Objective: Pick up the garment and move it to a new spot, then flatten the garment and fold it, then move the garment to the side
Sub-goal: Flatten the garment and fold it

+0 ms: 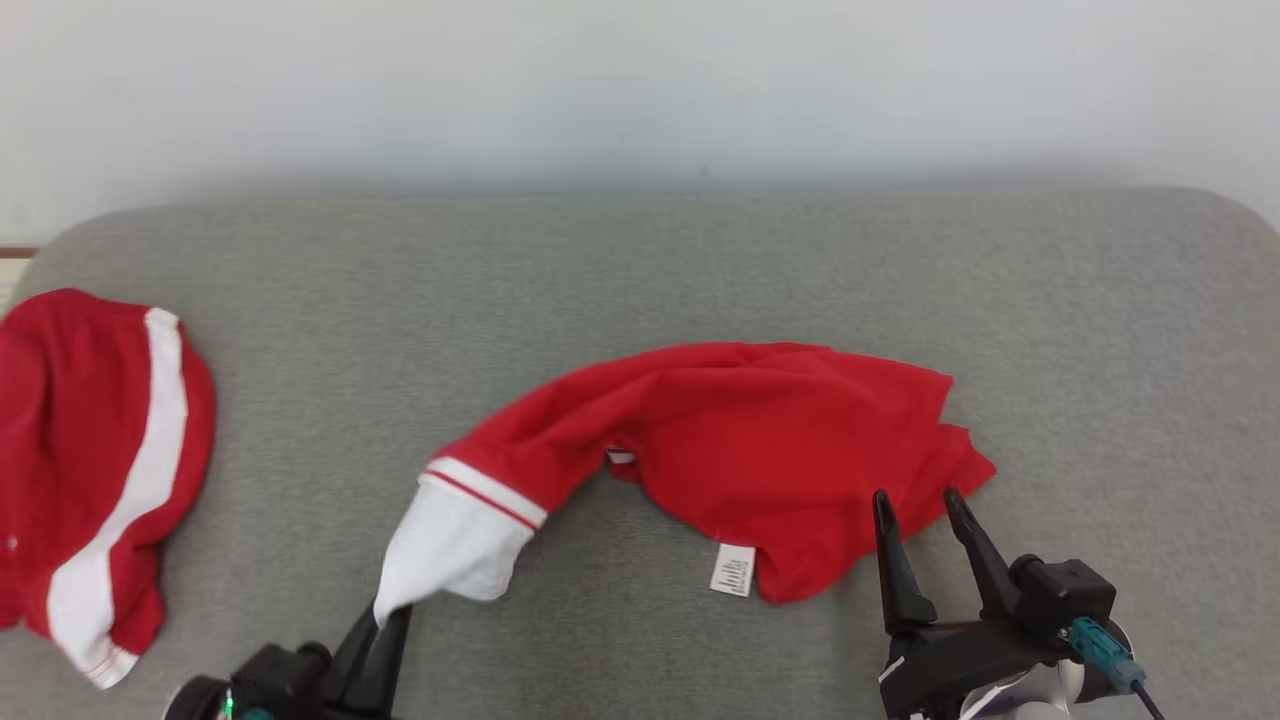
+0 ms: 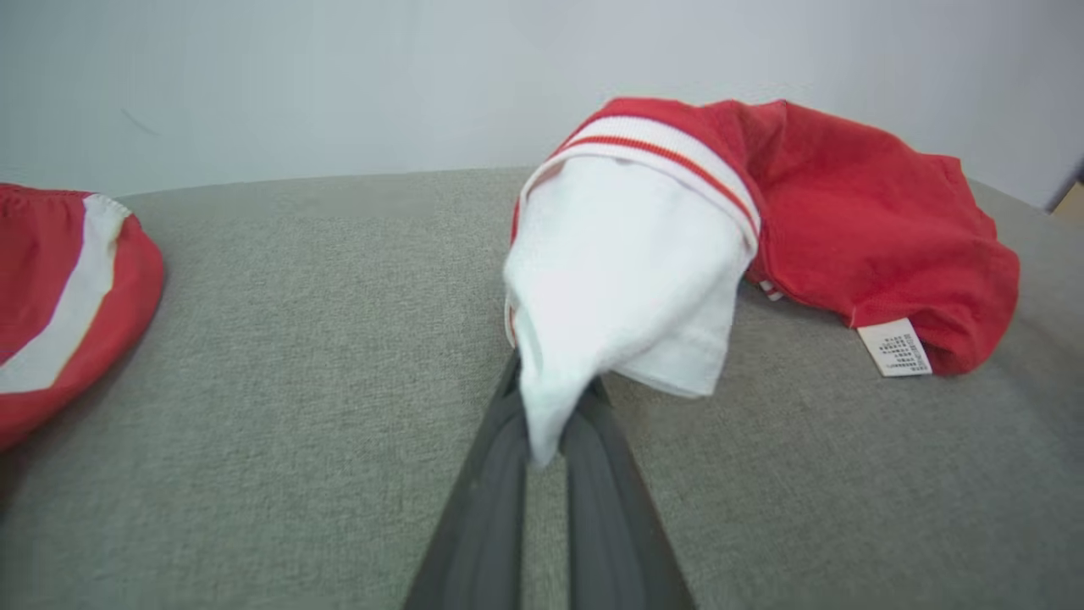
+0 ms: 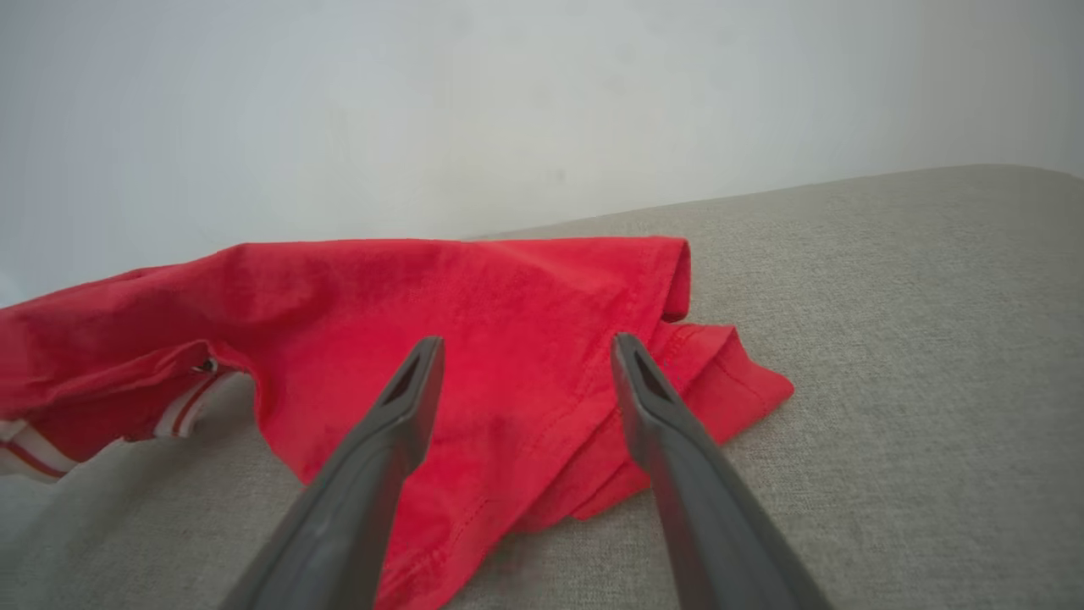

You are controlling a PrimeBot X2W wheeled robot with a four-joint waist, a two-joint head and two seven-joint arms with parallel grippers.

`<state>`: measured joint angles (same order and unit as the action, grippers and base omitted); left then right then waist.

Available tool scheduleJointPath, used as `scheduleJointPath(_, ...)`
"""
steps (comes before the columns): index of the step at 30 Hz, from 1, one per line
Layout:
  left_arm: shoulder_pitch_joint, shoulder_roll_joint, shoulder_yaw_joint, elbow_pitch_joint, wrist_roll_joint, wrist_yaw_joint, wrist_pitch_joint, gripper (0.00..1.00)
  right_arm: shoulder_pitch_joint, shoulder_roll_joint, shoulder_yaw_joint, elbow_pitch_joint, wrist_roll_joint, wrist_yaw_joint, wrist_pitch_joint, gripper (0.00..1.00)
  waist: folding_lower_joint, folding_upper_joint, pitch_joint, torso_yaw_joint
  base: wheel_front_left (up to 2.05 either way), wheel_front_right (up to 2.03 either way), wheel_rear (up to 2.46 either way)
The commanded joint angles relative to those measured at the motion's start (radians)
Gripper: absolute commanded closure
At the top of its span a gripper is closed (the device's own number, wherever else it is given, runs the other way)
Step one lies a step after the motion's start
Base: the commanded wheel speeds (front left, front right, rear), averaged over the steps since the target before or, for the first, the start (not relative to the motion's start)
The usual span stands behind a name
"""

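Red shirt (image 1: 740, 440) stretched sideways on the grey cushion (image 1: 700, 270), well right of the red-and-white shorts (image 1: 90, 450), with bare fabric between and behind! Its white sleeve (image 1: 455, 545) points toward the shorts, the left gripper's (image 1: 385, 620) jaws clamped on its tip. The right gripper's (image 1: 918, 505) jaws stand apart at the hem farthest from the shorts.

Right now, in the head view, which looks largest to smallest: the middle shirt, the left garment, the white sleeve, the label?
1. middle shirt
2. left garment, cut off at the edge
3. white sleeve
4. label

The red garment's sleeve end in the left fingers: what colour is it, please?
White sleeve end; the left wrist view shows it best.
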<state>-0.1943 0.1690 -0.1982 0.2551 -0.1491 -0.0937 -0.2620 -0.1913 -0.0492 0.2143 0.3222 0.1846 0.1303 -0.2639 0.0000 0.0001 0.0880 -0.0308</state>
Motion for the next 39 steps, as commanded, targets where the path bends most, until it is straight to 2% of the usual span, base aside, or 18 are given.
scheduleJointPath(1, 0.027, 0.007, -0.002, -0.006, 0.004, 0.006, -0.004, 1.00, 0.008, -0.002, 0.003, 0.001, 0.005, 0.001, -0.002, 0.00, 0.0000, -0.0001, -0.033, 0.050, 0.00, 0.00, 0.00)
scheduleJointPath(6, 0.098, 0.000, -0.025, -0.044, -0.002, 0.008, 0.003, 1.00, 0.021, -0.002, -0.010, 0.005, 0.003, 0.001, -0.001, 0.00, 0.0000, -0.0001, -0.037, 0.085, 0.00, 0.00, 0.00)
scheduleJointPath(11, 0.134, -0.024, -0.061, 0.006, -0.036, -0.011, 0.008, 0.98, 0.016, -0.002, -0.012, 0.008, -0.002, 0.001, -0.001, 0.00, 0.0000, -0.0001, -0.044, 0.104, 0.00, 0.00, 0.00)
scheduleJointPath(13, 0.133, -0.034, -0.076, 0.035, -0.043, -0.013, 0.006, 0.43, 0.012, -0.002, -0.012, 0.010, -0.001, 0.001, -0.001, 0.00, 0.0000, -0.0001, -0.046, 0.110, 0.00, 0.00, 0.00)
scheduleJointPath(14, 0.132, -0.036, -0.088, 0.055, -0.044, -0.015, 0.006, 0.00, 0.010, -0.002, -0.011, 0.011, -0.001, 0.001, -0.001, 0.00, 0.0000, -0.0001, -0.046, 0.112, 0.00, 0.00, 0.00)
scheduleJointPath(21, 0.136, -0.051, -0.107, 0.113, -0.067, -0.021, -0.001, 0.00, 0.013, -0.002, -0.011, 0.009, 0.002, 0.001, -0.001, 0.00, 0.0000, -0.0001, -0.042, 0.122, 0.00, 0.00, 0.00)
scheduleJointPath(24, 0.160, -0.047, -0.086, 0.102, -0.075, -0.008, -0.004, 0.00, 0.015, -0.002, -0.013, 0.008, 0.000, 0.001, -0.001, 0.00, 0.0000, -0.0001, -0.040, 0.124, 0.00, 0.00, 0.00)
scheduleJointPath(33, 0.210, -0.039, -0.002, -0.094, -0.060, 0.027, -0.004, 0.00, 0.021, -0.002, -0.033, 0.006, -0.008, 0.001, -0.001, 0.00, 0.0000, -0.0001, -0.038, 0.132, 0.00, 0.00, 0.00)
scheduleJointPath(39, 0.209, -0.057, 0.045, -0.175, -0.027, 0.044, -0.004, 0.00, 0.015, -0.002, -0.055, 0.011, -0.015, 0.001, -0.001, 0.00, 0.0000, -0.0001, -0.045, 0.118, 0.00, 0.00, 0.00)
